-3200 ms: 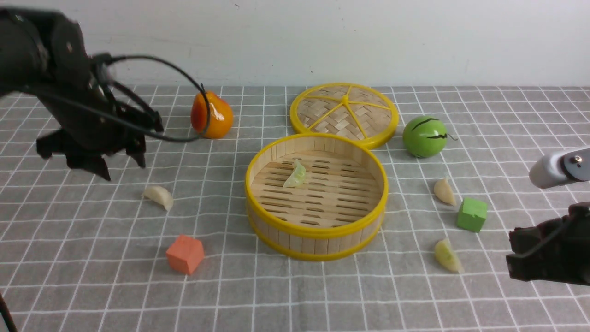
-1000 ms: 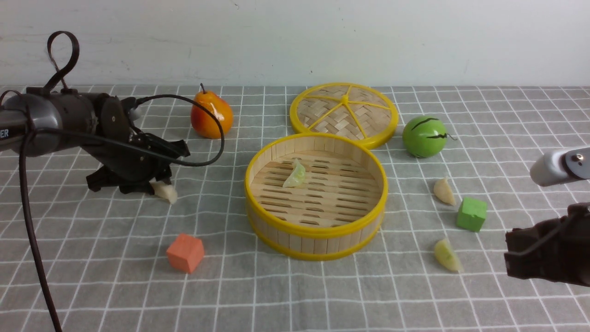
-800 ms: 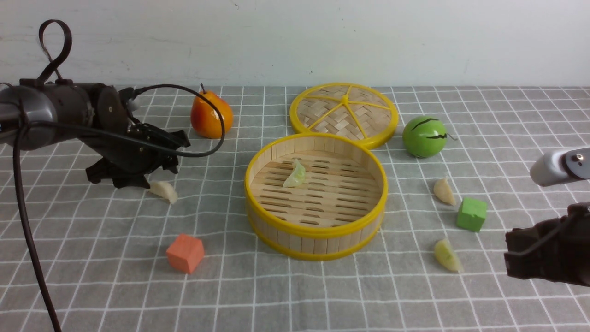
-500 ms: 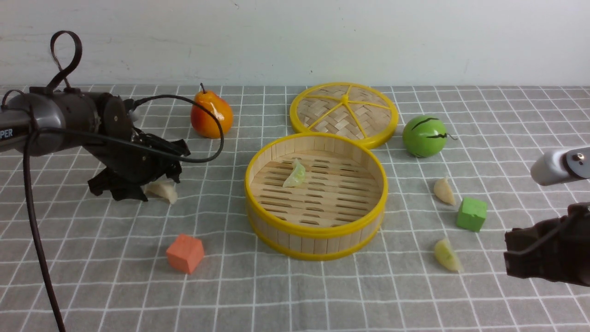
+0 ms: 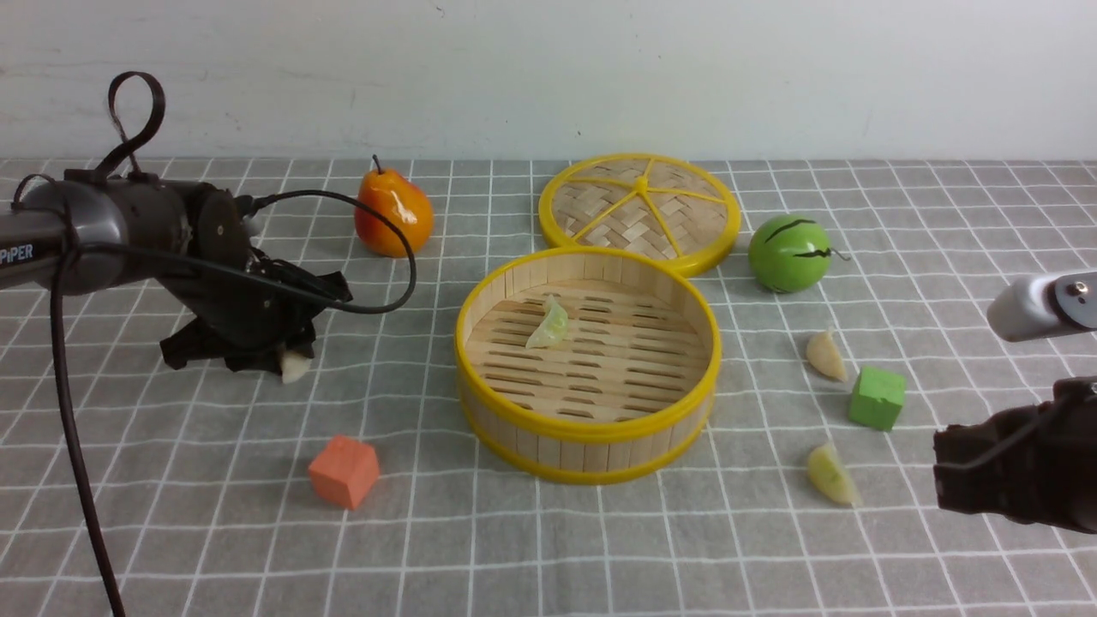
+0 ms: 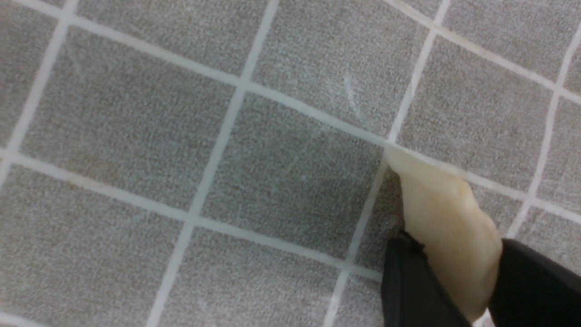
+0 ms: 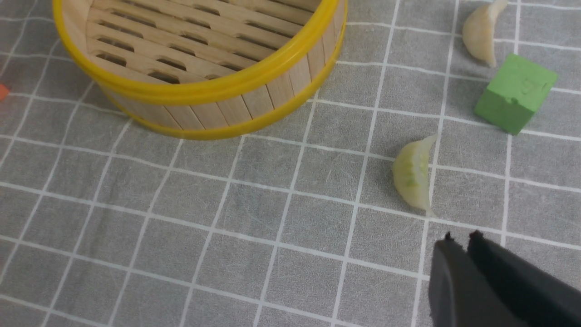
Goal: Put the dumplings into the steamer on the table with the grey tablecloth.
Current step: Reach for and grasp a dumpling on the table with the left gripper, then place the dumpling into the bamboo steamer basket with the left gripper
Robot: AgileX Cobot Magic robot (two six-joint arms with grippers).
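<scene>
Front: left claw (image 5: 278, 363) is low on the tablecloth (image 5: 531, 548), clamped on the cream dumpling (image 5: 295, 368), well left of the steamer (image 5: 588, 428). A green dumpling (image 5: 549, 324) lies inside the steamer. The lid (image 5: 638, 208) is just behind it. The pear (image 5: 392, 214) is beyond the left claw, the orange cube (image 5: 344, 471) nearer the camera. Right claw (image 5: 947, 471) is raised at right, near the yellowish dumpling (image 5: 831, 474). The pale dumpling (image 5: 826, 356) is just beside the green cube (image 5: 878, 398).

Left wrist: both fingers (image 6: 408, 286) press the cream dumpling's sides, its tip on the cloth.

Right wrist: fingers (image 7: 454, 277) pinched together, nothing held. The yellowish dumpling is just past the tips, with bare cloth between it and the steamer.
</scene>
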